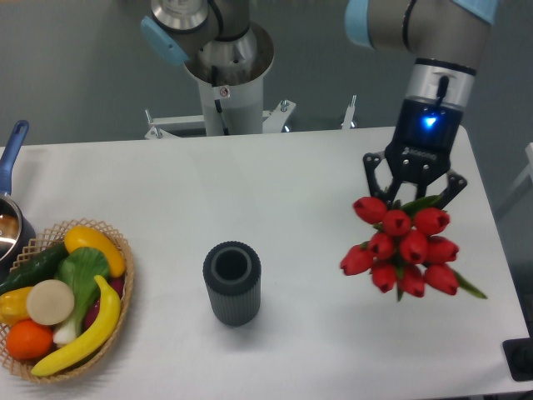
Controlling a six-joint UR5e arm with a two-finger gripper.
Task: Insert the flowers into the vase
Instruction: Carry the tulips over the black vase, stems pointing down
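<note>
Over the table's right side: black two-finger gripper [409,188], clamped on the bunch of red tulips with green leaves [402,246], buds facing the camera.
Vase: small dark grey ribbed cylinder [232,282], upright, well left of the flowers.
Far left: wicker basket of fruit and vegetables [127,293].

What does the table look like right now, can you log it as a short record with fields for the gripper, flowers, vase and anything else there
gripper: gripper shut on the flowers, over the right part of the table
flowers: flowers, red tulip bunch, held with buds toward the camera
vase: vase, dark ribbed cylinder, upright, mouth empty, left of the flowers and apart from them
basket: wicker basket of fruit and vegetables at the left edge
pot: pot with blue handle, partly cut off at far left
task state: flowers not yet in the vase
</note>
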